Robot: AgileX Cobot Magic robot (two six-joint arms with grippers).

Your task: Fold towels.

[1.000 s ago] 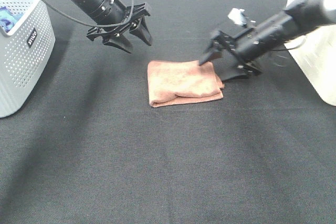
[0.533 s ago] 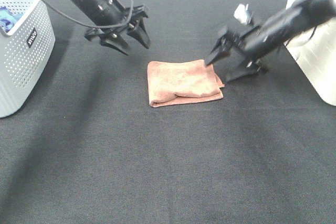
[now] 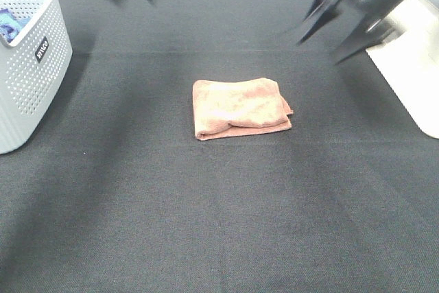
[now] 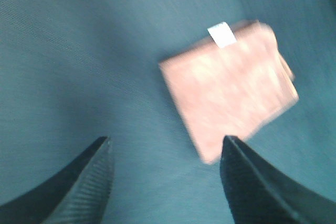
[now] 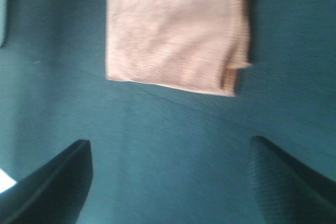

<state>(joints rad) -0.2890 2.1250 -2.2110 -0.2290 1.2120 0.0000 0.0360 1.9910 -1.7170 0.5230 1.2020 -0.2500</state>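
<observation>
Bare black cloth surface [image 3: 226, 204] rings the folded terracotta towel [image 3: 240, 109] on every side. A white perforated basket [image 3: 31, 66] blocks the 9 o'clock edge; a white bin [image 3: 418, 80] stands at 3 o'clock.

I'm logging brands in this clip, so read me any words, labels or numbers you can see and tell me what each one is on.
"wilko": small dark label on the white perforated basket, printed sideways and only just legible.
White tag on the folded terracotta towel: no print can be made out; the picture is blurred.
Nothing else carries text.
</observation>
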